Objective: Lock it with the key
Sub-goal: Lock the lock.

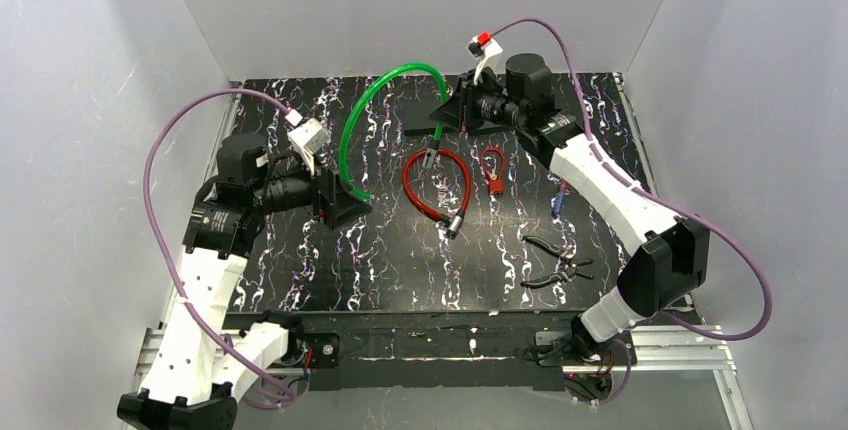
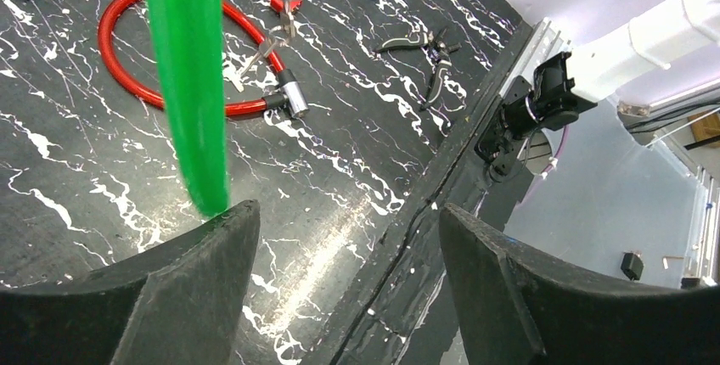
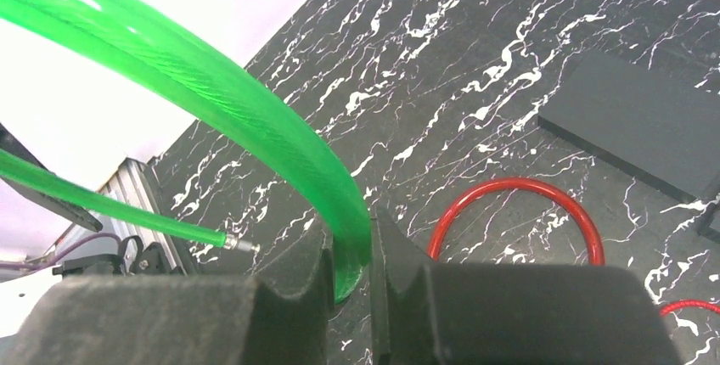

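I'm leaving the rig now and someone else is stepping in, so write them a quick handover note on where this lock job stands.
Left hand: open; the green cable lock passes beside one finger, not gripped.
Right hand: shut on the green cable lock near its other end.
Things: the cable's metal pin end sits free by the left hand; a red cable lock lies on the table.
Done: green cable held up in an arch.
Left: pin not yet in the lock head, key not yet turned.
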Motion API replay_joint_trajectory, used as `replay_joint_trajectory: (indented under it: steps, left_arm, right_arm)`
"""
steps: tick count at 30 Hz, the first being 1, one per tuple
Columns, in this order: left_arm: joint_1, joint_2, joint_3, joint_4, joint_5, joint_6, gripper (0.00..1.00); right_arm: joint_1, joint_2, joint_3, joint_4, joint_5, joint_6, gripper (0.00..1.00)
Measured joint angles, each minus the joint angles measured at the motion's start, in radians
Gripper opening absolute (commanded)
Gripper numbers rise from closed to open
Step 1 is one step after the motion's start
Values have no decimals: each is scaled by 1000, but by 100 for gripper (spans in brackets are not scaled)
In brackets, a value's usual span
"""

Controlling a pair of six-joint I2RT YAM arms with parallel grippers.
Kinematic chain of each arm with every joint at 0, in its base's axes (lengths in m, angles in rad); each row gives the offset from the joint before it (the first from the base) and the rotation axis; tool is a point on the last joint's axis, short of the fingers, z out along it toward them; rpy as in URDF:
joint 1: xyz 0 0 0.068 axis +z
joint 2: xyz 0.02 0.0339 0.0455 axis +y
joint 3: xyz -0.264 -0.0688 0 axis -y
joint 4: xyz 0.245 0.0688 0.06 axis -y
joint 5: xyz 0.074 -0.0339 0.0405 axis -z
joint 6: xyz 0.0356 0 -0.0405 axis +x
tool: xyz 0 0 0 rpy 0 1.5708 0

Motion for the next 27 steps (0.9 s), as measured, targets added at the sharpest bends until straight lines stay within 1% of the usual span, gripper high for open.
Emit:
replay_joint_trajectory:
  steps: [6,11,16,20,21,23,24,26,27]
  left_arm:
    - [0,-48,-2,-51,-18,68,76]
    - [0,-89,-19,-46,-39,81,75]
    - [0,-53,-26,2,-54,59,73]
    - [0,8,-27,77,-37,18,67]
    - [0,23,-27,96,-31,9,63]
    - [0,43,-27,120,-27,-2,51]
    - [0,51,-27,130,-25,-6,42]
    - [0,66,-30,155,-22,-13,23]
    - [0,73,-33,170,-20,-13,15]
  right_arm:
    - [-27,0,2,7,-13,6,1]
    - [-36,0,2,15,-30,19,1]
    - [-36,0,2,29,-48,34,1]
    - [-36,-2,2,33,-60,43,1]
    - [-36,-2,2,33,-64,46,1]
    - [-36,-4,1,33,-72,53,1]
    - [-36,-5,1,34,-76,56,1]
    - [-36,-7,0,39,-84,64,1]
    - [-37,-8,0,45,-89,70,1]
